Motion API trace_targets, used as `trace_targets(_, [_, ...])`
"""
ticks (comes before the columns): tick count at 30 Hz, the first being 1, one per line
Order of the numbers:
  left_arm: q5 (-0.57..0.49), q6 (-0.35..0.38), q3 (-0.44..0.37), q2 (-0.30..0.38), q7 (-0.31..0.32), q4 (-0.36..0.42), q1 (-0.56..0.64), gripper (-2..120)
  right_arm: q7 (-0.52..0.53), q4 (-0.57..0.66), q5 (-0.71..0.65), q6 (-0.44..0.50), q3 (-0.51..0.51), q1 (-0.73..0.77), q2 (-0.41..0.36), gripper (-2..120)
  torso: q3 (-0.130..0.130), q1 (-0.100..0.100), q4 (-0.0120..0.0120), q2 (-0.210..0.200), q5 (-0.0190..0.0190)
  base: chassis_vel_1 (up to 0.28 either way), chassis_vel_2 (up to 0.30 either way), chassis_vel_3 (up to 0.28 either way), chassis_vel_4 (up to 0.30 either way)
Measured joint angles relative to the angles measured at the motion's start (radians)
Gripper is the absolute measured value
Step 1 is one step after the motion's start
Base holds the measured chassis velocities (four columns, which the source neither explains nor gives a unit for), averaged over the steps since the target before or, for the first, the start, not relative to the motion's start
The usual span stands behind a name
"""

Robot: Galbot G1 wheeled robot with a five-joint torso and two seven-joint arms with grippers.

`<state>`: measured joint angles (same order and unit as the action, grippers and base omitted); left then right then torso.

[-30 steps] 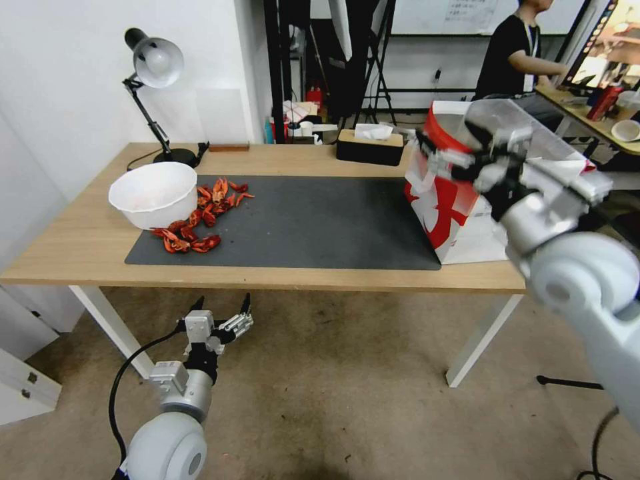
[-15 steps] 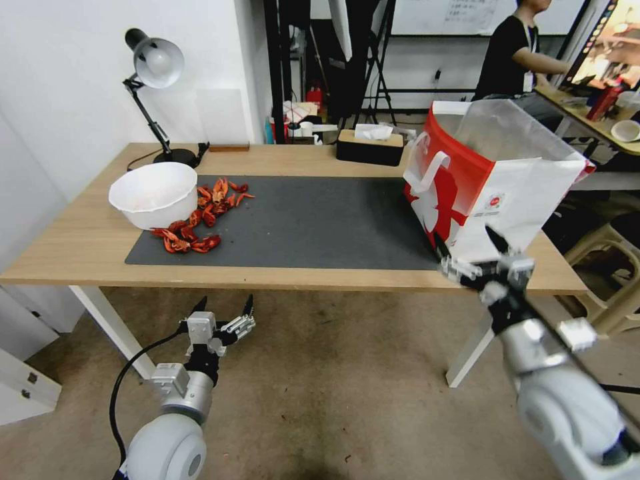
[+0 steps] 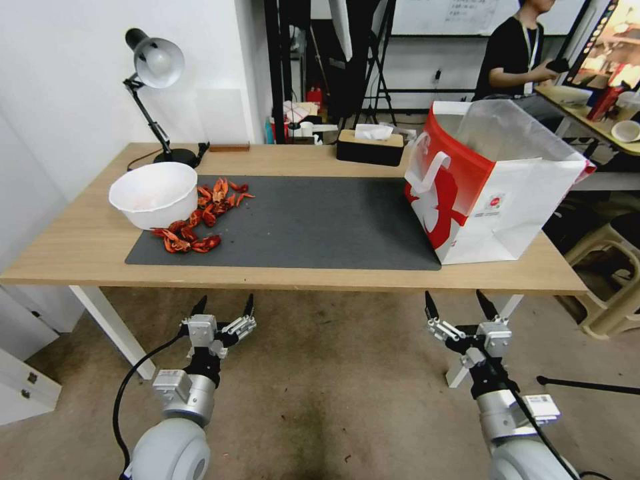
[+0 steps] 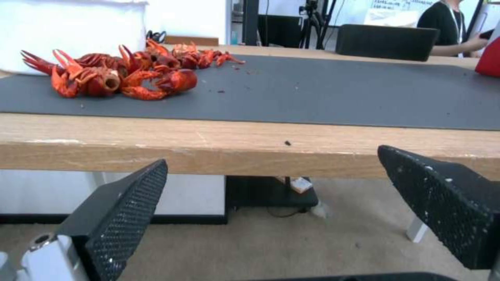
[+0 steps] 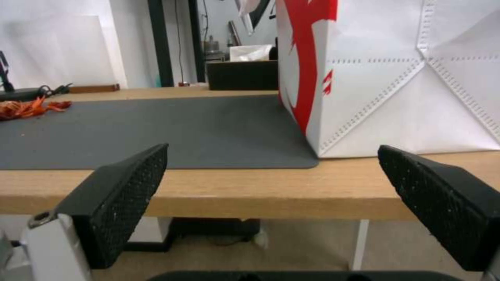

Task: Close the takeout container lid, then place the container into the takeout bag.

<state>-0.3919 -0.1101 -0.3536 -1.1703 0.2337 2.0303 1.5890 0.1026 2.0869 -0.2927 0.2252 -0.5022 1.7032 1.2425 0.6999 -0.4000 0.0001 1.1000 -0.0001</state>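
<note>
Here the takeout bag [image 3: 497, 193] stood upright at the right of the frame, its mouth open; what lay inside was hidden by its walls. Both the left gripper [image 3: 223, 308] and the right gripper [image 3: 459, 308] hung below the table [image 3: 87, 247] edge, fingers spread wide, holding nothing.

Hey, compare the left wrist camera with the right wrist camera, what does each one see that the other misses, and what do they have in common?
Left wrist view alone: the pile of red crayfish shells close up, beside the large white plastic bowl, with the open left gripper below the table edge.

Right wrist view alone: the red-and-white paper takeout bag's stitched white panel standing on the table, with the open right gripper low before it.

Both: the dark grey mat on the light wooden table, and the black tissue box at the back.
</note>
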Motion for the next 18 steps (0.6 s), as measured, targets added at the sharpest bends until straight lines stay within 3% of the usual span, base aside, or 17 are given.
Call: trace_targets(18, [0.007, -0.020, -0.002, -0.001, 0.001, -0.008, 0.005, 100, 0.002, -0.010, 0.008, -0.003, 0.020, -0.008, 0.003, 100, 0.000, 0.000, -0.0001, 0.000, 0.0001, 0.000, 0.000, 0.000, 0.000])
